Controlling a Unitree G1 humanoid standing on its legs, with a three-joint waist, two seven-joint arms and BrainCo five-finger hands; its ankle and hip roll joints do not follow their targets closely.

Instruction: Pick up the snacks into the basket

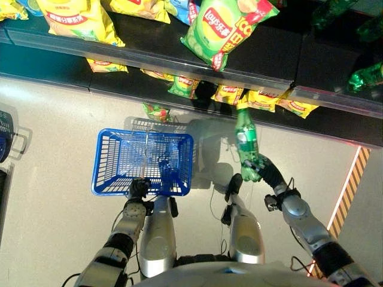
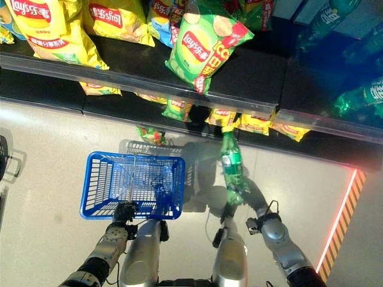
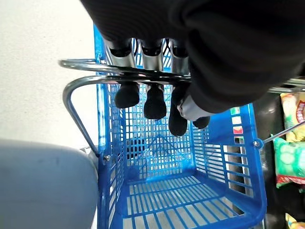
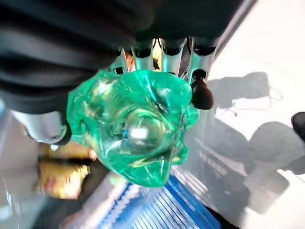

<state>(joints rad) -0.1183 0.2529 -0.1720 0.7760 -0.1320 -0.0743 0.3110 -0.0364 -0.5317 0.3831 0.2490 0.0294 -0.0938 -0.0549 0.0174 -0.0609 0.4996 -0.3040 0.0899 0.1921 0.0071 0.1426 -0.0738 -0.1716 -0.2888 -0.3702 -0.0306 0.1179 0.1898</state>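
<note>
The right hand (image 1: 263, 169) has its fingers clamped round a green bottle (image 1: 246, 143), neck pointing away toward the shelf (image 1: 251, 60). The blue basket (image 1: 143, 160) hangs to that hand's left, its handle (image 3: 95, 71) hooked in the left hand's (image 1: 139, 188) curled fingers.

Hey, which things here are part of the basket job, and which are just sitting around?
In the job:
- green bottle, gripped in the right hand
- blue basket, its metal handles held by the left hand

Lying about:
- green chip bag on the shelf
- yellow chip bags
- other green bottles
</note>
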